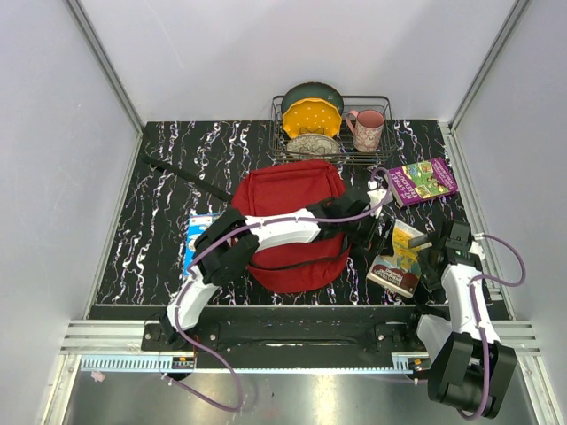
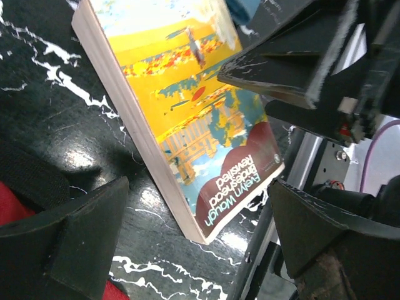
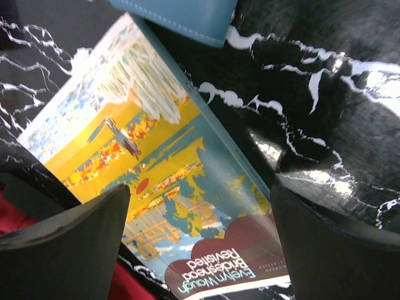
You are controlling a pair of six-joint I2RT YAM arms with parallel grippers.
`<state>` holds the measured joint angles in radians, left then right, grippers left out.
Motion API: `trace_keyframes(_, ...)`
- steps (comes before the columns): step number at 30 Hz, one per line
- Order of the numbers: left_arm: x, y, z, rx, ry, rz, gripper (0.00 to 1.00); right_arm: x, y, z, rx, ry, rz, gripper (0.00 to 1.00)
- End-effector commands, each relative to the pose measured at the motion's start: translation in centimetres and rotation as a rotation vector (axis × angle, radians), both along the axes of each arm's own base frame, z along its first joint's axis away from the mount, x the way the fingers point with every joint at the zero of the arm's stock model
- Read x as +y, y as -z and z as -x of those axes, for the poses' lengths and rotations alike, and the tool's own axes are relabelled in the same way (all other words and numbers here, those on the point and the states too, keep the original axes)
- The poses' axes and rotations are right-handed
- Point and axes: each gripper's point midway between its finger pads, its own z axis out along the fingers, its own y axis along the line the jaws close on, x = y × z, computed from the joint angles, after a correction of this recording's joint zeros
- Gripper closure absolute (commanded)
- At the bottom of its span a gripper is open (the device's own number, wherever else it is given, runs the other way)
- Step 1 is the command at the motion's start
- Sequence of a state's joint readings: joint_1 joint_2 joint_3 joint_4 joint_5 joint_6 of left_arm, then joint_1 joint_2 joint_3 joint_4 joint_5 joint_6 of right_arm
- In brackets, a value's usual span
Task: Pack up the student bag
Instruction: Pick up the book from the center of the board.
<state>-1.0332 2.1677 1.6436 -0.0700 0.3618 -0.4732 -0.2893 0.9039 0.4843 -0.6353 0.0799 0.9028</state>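
Note:
The red student bag (image 1: 292, 221) lies on the black marbled table (image 1: 168, 195). My left arm reaches across it to the right. My left gripper (image 1: 376, 235) is open just left of a paperback with a yellow and blue cover (image 1: 399, 261), which lies flat. In the left wrist view the paperback (image 2: 187, 125) lies ahead of the open left gripper (image 2: 197, 194), untouched. My right gripper (image 1: 431, 257) is open at the paperback's right side. In the right wrist view the right gripper (image 3: 200, 194) hovers open over the paperback (image 3: 162, 181), with red bag fabric (image 3: 12, 219) at the lower left.
A purple book (image 1: 422, 180) lies at the back right, and a blue book (image 1: 199, 235) lies left of the bag. A wire dish rack (image 1: 383, 106) holds plates and a pink mug (image 1: 368, 128). A teal leather item (image 3: 181, 15) lies just beyond the paperback. The table's front edge is close to it.

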Motion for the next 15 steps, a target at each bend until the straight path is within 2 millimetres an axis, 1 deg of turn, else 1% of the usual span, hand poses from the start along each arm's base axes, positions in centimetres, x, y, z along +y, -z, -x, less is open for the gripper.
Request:
trace_keyframes(1, -2.0, -0.5, 0.0, 0.029, 0.005, 0.063, 0.01, 1.0, 0.1, -0.9, -0.053, -0.047, -0.046, 0.0)
trace_keyframes(4, -2.3, 1.6, 0.6, 0.076, 0.011, 0.038, 0.01, 2.4, 0.1, -1.4, -0.088, -0.086, -0.109, 0.0)
trace_keyframes(7, -2.4, 2.6, 1.2, 0.107, 0.009, 0.036, 0.02, 2.9, 0.0, -1.6, -0.108, -0.097, -0.132, 0.0)
trace_keyframes(10, -2.4, 2.8, 1.6, 0.116, 0.011, 0.04, 0.02, 3.3, 0.2, -1.4, -0.115, -0.107, -0.152, 0.0)
trace_keyframes(13, -2.3, 2.6, 1.8, 0.124, 0.011, 0.043, 0.05, 3.8, 0.7, -1.1, -0.115, -0.109, -0.177, 0.0)
trace_keyframes(15, -2.3, 2.4, 2.0, 0.127, 0.016, 0.048, 0.11, 4.0, 0.9, -0.9, -0.117, -0.111, -0.185, 0.0)
